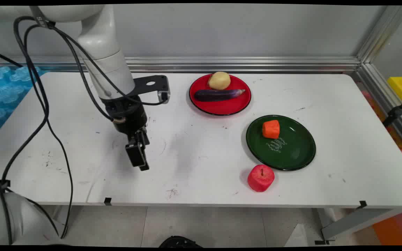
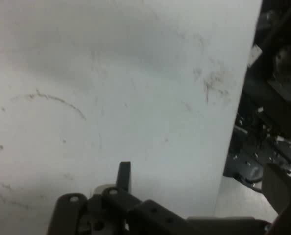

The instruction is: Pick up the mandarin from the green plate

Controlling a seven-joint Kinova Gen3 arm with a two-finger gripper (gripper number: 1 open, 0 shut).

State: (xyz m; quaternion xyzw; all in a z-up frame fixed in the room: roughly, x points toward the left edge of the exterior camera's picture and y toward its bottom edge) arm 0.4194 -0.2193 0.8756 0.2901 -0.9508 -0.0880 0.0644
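Two cameras, one fixed and one on the hand

The main view looks down from above the near side across the table (image 1: 201, 160) toward the wall; the hand view sits close over the same scuffed tabletop (image 2: 135, 88) (near edge included)

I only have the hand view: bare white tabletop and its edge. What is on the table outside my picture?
Observer: In the main view, a red plate holds a potato and an eggplant.
Operator: Anything else?
Observer: A green plate carries an orange carrot piece; a red apple sits on the table just off its near rim.
Operator: Where is my gripper relative to those?
Observer: The gripper hangs over bare table, well left of both plates, touching none of them.
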